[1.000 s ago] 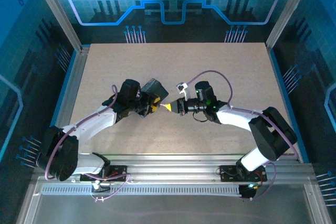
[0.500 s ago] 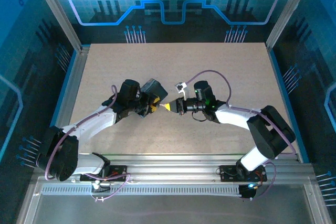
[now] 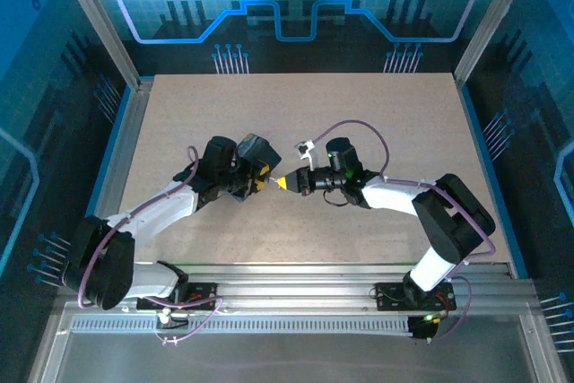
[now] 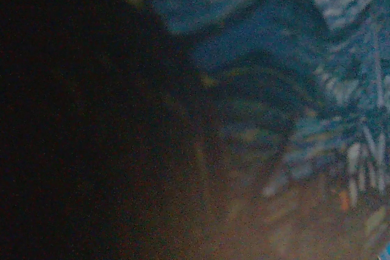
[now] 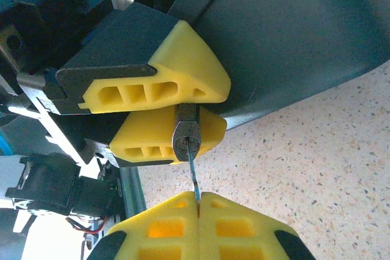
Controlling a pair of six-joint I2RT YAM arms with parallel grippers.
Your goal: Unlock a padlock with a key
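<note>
The top external camera looks steeply down from above and behind the arm bases, far enough back to take in the whole tabletop [image 3: 377,123]. The right wrist camera looks along the right gripper [image 5: 198,202], very near the left gripper [image 5: 187,109] facing it; overhead, that meeting spot lies mid-tabletop. The left wrist camera sits close against a blue patterned surface [image 4: 286,89], dim and blurred.

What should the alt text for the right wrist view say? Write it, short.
A thin key, pinched in the shut yellow jaws of the right gripper, points up with its tip at the keyhole of a small padlock. The left gripper clamps the padlock between its own yellow jaws, above a speckled table.
</note>
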